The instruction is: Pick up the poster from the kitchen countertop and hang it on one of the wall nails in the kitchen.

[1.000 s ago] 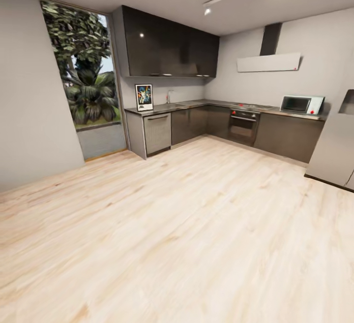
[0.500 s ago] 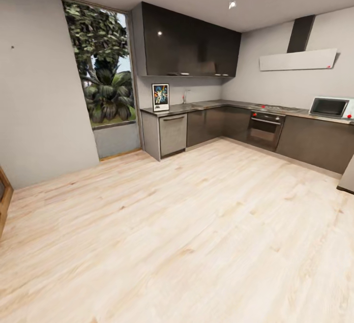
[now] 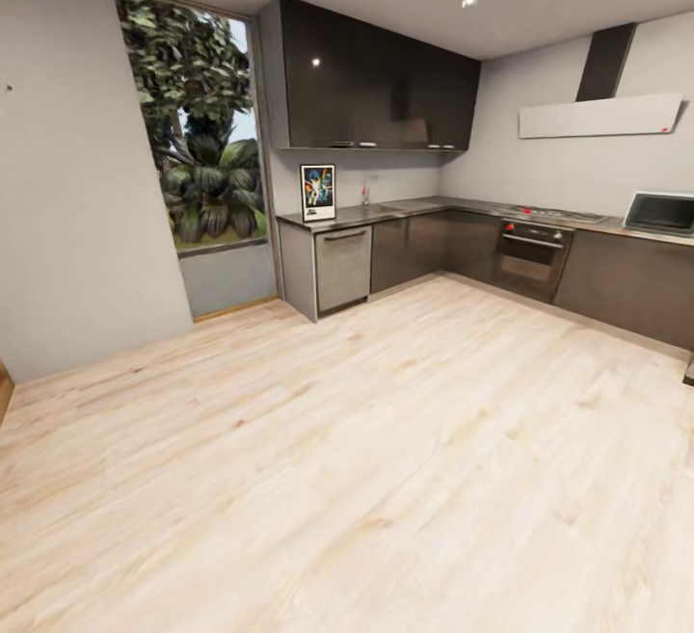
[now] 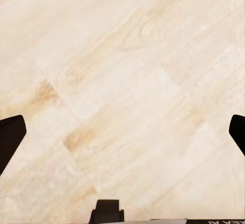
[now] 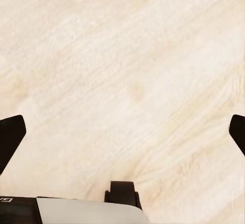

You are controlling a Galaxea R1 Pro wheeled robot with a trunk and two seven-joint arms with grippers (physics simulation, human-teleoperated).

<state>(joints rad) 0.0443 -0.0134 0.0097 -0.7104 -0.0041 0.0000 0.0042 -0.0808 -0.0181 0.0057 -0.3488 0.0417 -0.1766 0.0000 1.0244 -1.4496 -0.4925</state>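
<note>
The upright black-framed Star Wars poster (image 3: 318,193) is seen standing on the grey-brown kitchen countertop (image 3: 386,211), well ahead across pale wooden floor (image 3: 366,460), while both wrist-view grippers (image 4: 122,134) (image 5: 122,134) are spread wide, holding nothing.

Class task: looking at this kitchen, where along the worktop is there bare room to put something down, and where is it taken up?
Bare: the kitchen countertop between the poster and the hob. Taken up: the window-side end, where the poster stands, the hob, and the far end under the microwave. Both grippers hang open over wood floor.
</note>
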